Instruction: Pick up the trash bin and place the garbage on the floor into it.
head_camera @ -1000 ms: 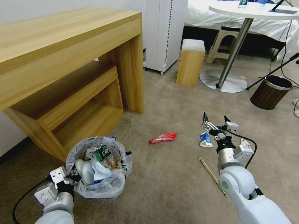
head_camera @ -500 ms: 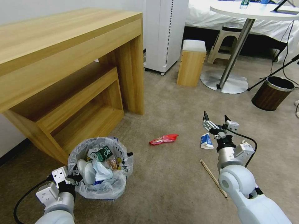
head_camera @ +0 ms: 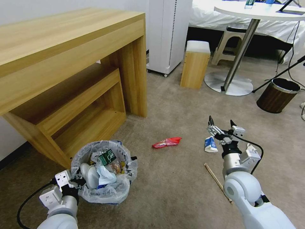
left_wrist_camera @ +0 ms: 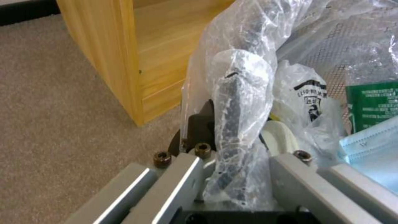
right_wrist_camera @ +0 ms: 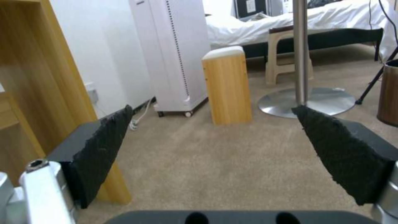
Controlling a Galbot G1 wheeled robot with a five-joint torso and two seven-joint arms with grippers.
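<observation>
Trash bin [head_camera: 103,173] is sitting at seven o'clock on the carpet [head_camera: 171,190], left gripper [head_camera: 76,181] pinching its bagged rim; right gripper [head_camera: 221,124] is hovering spread beside the carton [head_camera: 209,143].

No text can be made out: black print on the crinkly translucent bag lining the trash bin [left_wrist_camera: 309,93] and white lines on a green packet [left_wrist_camera: 371,104] stay illegible.
</observation>
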